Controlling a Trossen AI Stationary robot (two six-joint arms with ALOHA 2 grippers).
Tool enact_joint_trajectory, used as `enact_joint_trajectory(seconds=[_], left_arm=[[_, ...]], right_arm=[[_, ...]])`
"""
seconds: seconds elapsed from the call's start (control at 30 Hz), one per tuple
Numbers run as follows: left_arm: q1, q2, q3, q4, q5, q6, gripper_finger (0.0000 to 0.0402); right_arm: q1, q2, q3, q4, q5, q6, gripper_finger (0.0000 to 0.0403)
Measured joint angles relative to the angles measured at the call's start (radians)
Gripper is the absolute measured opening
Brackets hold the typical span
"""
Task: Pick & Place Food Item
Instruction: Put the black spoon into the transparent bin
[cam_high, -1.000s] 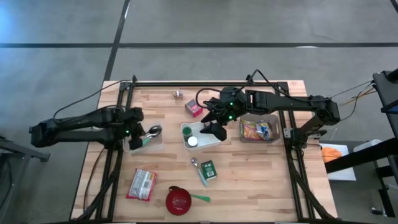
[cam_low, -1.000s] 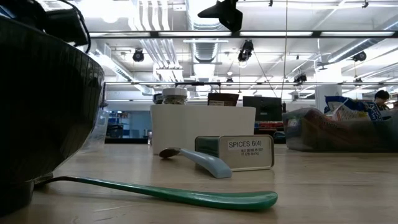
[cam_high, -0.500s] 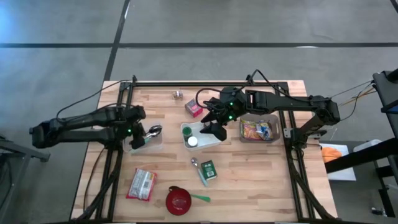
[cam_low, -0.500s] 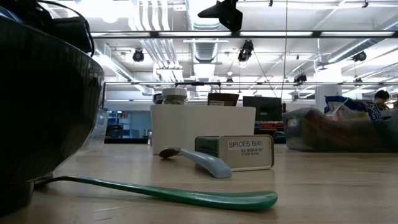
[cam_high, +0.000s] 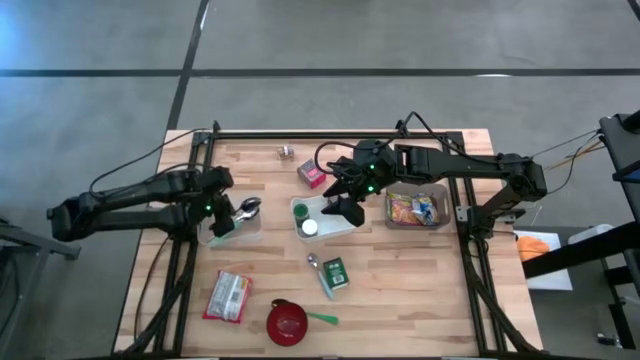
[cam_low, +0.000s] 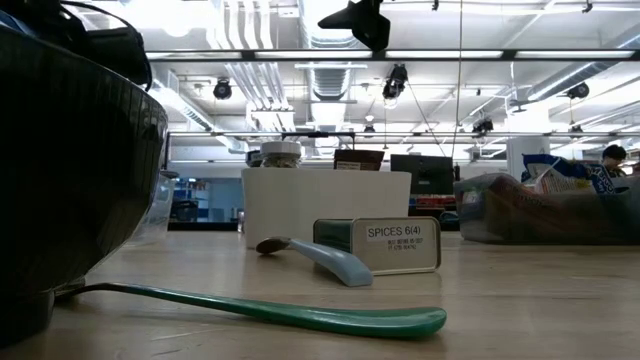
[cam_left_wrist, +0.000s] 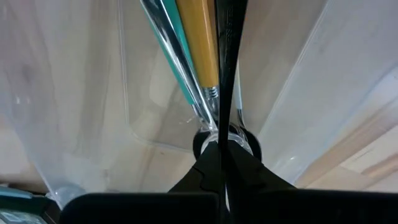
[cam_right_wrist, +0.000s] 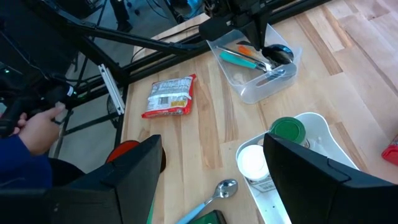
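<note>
The red food packet (cam_high: 228, 296) lies flat near the table's front left and also shows in the right wrist view (cam_right_wrist: 169, 96). A pink food item (cam_high: 312, 174) lies at the far middle. A green spice tin (cam_high: 335, 272) rests in front of the white tray (cam_high: 322, 228). My left gripper (cam_high: 225, 214) is shut and points down into the clear container (cam_high: 245, 230) of utensils (cam_left_wrist: 198, 43). My right gripper (cam_right_wrist: 211, 186) hangs open above the white tray (cam_right_wrist: 323, 127), with nothing between its fingers. My left gripper (cam_left_wrist: 225, 74) reaches from above, shut, into the clear container, alongside the orange handle (cam_left_wrist: 199, 37) and the teal handle (cam_left_wrist: 166, 37) lying there. I cannot tell whether the fingers touch a utensil or the container floor.
A green-lidded jar (cam_right_wrist: 287, 130) and a white-lidded jar (cam_right_wrist: 254, 160) stand in the white tray. A clear bin of snack packs (cam_high: 417, 208) sits to its right. A red bowl (cam_high: 287, 322), a green spoon (cam_high: 322, 319) and a grey spoon (cam_high: 318, 270) lie near the front. A person's hand (cam_right_wrist: 34, 127) shows beyond the table.
My left arm has swung a little toward the table's right over the clear container, its gripper staying shut. My right arm has kept still.
</note>
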Motion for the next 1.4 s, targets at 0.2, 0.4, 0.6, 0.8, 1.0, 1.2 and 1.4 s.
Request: enact_joint_trajectory(seconds=[0.2, 0.4, 0.6, 0.8, 1.0, 1.2, 1.4], left_arm=[[0.024, -0.010, 0.001, -0.017, 0.000, 0.000, 0.0000], [0.042, -0.011, 0.005, -0.043, 0.001, 0.004, 0.0000], [0.051, -0.012, 0.007, -0.052, 0.003, 0.004, 0.0000], [0.051, -0.040, 0.003, -0.037, 0.002, 0.004, 0.0000], [0.051, -0.030, 0.003, -0.042, 0.037, 0.004, 0.0000], [0.052, 0.024, 0.003, -0.043, 0.047, 0.003, 0.0000], [0.051, 0.136, 0.001, -0.013, 0.124, -0.008, 0.0000]], right_arm=[[0.000, 0.000, 0.000, 0.000, 0.000, 0.000, 0.0277], [0.000, 0.000, 0.000, 0.000, 0.000, -0.002, 0.0277], [0.000, 0.000, 0.000, 0.000, 0.000, -0.002, 0.0277], [0.000, 0.000, 0.000, 0.000, 0.000, -0.002, 0.0277], [0.000, 0.000, 0.000, 0.000, 0.000, -0.002, 0.0277], [0.000, 0.000, 0.000, 0.000, 0.000, -0.002, 0.0277], [0.000, 0.000, 0.000, 0.000, 0.000, -0.002, 0.0277]])
